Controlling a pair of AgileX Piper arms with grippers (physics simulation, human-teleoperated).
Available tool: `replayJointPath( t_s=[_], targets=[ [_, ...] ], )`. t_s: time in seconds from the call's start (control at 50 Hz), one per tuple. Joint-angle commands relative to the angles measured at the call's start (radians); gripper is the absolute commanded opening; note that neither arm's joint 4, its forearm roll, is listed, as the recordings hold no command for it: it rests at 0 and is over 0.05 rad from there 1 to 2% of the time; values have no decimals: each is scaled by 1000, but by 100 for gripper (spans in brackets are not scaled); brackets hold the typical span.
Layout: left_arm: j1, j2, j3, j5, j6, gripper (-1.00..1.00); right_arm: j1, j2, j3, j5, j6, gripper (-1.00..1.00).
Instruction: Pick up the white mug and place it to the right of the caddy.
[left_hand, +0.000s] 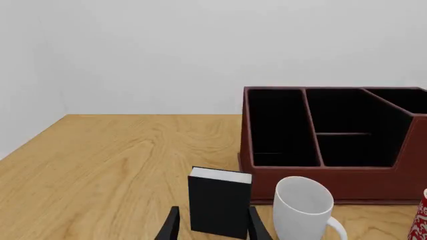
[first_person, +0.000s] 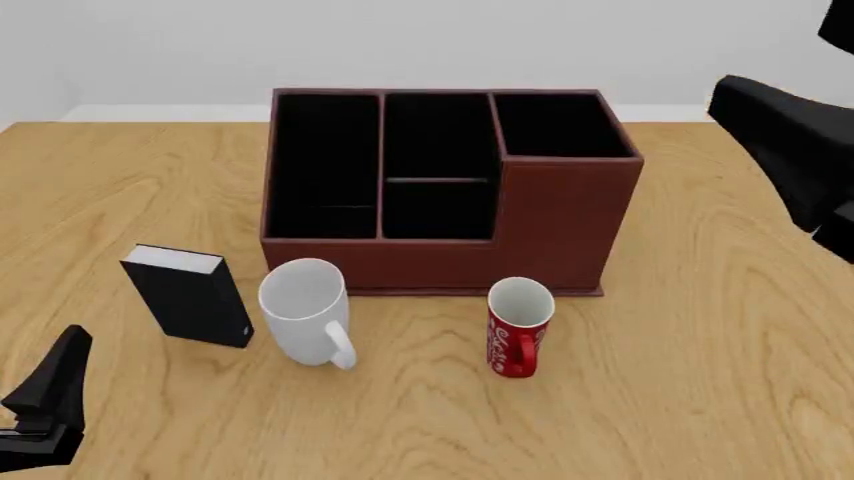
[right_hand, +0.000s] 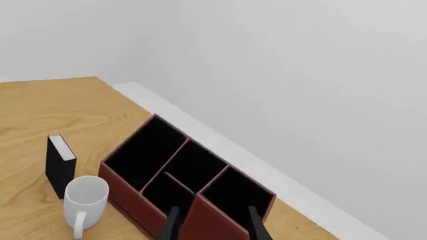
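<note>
1. The white mug stood lower left of centre, touching nothing, before the caddy.
2. Glossy, rigid, probably slippery; its rim or handle seemed the safest hold.
3. Both the left gripper and the right gripper were spread, empty.

Glossy white mug, wood-grain table

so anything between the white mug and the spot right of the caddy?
Yes. The red mug stands in front of the caddy, right of the white mug, on a straight slide path. Lifting over it looks clear; the table right of the caddy is bare.
</note>
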Motion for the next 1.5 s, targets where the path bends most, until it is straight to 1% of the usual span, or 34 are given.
replayJointPath(
  t_s=[0.02,0.18,0.32,0.36,0.4,0.46,0.5,0.56,0.58,0.6,0.62,0.64,0.66,0.68,0.76,0.84,0.88,0.92,0.96,1.02,1.04,1.06,1.08,1.22,1.3,1.4,1.5],
  targets=[
    [0,0,0,0,0,100,119,192,-149,42,-60,100],
    [0,0,0,0,0,100,207,345,-225,62,-51,100],
    [0,0,0,0,0,100,233,428,-263,82,-53,100],
    [0,0,0,0,0,100,256,457,-293,100,-31,100],
    [0,0,0,0,0,100,259,465,-302,106,-26,100],
    [0,0,0,0,0,100,269,504,-332,132,1,100],
    [0,0,0,0,0,100,267,532,-355,155,26,100],
    [0,0,0,0,0,100,280,582,-386,187,63,100],
    [0,0,0,0,0,100,292,608,-402,204,83,100],
    [0,0,0,0,0,100,296,621,-409,212,88,100],
    [0,0,0,0,0,100,282,619,-407,215,94,100],
    [0,0,0,0,0,100,296,639,-419,225,111,100],
    [0,0,0,0,0,100,323,674,-444,247,153,100],
    [0,0,0,0,0,100,329,686,-450,253,160,100],
    [0,0,0,0,0,100,313,699,-444,259,185,100],
    [0,0,0,0,0,100,314,715,-445,262,196,100],
    [0,0,0,0,0,100,327,739,-456,277,223,100],
    [0,0,0,0,0,100,327,742,-453,276,223,100],
    [0,0,0,0,0,100,330,760,-460,287,249,100],
    [0,0,0,0,0,100,327,782,-459,301,262,100],
    [0,0,0,0,0,100,326,787,-457,304,263,100],
    [0,0,0,0,0,100,329,790,-449,302,248,100],
    [0,0,0,0,0,100,326,795,-446,306,247,100],
    [0,0,0,0,0,100,327,832,-420,308,250,100],
    [0,0,0,0,0,100,346,857,-421,312,268,100],
    [0,0,0,0,0,100,377,885,-422,302,308,100],
    [0,0,0,0,0,100,393,921,-408,284,325,100]
  ],
)
